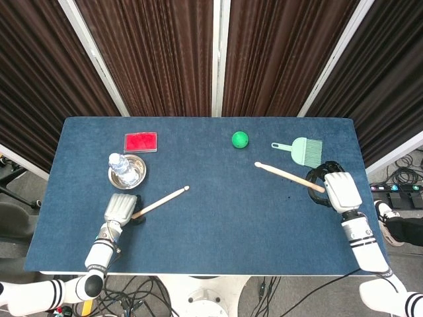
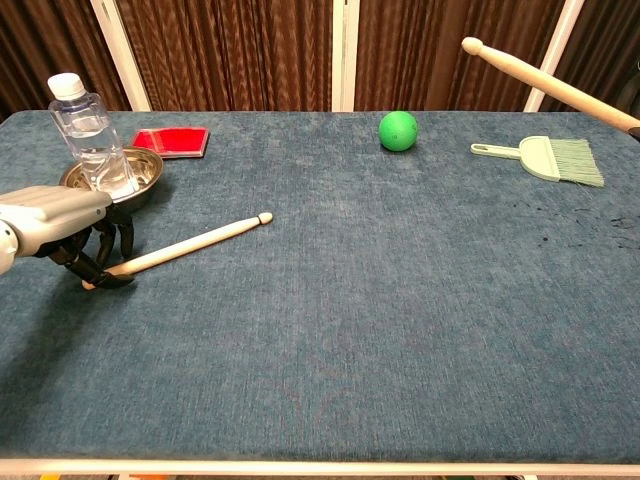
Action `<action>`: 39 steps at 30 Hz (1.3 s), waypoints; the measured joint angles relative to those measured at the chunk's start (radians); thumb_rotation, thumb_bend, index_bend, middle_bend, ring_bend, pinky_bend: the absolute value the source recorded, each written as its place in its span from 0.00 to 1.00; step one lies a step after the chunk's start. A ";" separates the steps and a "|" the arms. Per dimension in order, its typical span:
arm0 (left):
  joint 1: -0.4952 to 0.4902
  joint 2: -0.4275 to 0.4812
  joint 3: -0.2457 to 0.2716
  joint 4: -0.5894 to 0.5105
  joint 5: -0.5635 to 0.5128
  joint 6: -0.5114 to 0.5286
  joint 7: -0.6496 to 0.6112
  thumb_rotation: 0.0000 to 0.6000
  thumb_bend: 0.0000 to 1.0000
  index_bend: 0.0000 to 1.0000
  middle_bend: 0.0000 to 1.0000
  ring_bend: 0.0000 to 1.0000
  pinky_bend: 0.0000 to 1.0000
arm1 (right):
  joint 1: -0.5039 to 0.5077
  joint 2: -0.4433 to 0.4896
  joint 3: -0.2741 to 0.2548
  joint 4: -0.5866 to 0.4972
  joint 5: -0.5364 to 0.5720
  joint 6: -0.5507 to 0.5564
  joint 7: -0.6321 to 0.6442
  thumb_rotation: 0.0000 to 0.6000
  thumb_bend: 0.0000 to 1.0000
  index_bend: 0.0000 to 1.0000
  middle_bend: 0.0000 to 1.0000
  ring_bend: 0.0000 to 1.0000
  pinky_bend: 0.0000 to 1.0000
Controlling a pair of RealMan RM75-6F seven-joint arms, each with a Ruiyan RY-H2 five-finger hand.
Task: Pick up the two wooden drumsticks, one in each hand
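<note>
Left robot hand (image 2: 62, 222) low, fingers curled down, right robot hand (image 1: 339, 188) raised, fingers closed
</note>
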 measured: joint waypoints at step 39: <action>0.023 0.045 0.077 0.066 0.305 -0.035 -0.408 1.00 0.50 0.61 0.69 0.73 0.78 | -0.058 -0.004 -0.036 -0.011 -0.009 0.024 0.105 1.00 0.63 0.55 0.57 0.29 0.22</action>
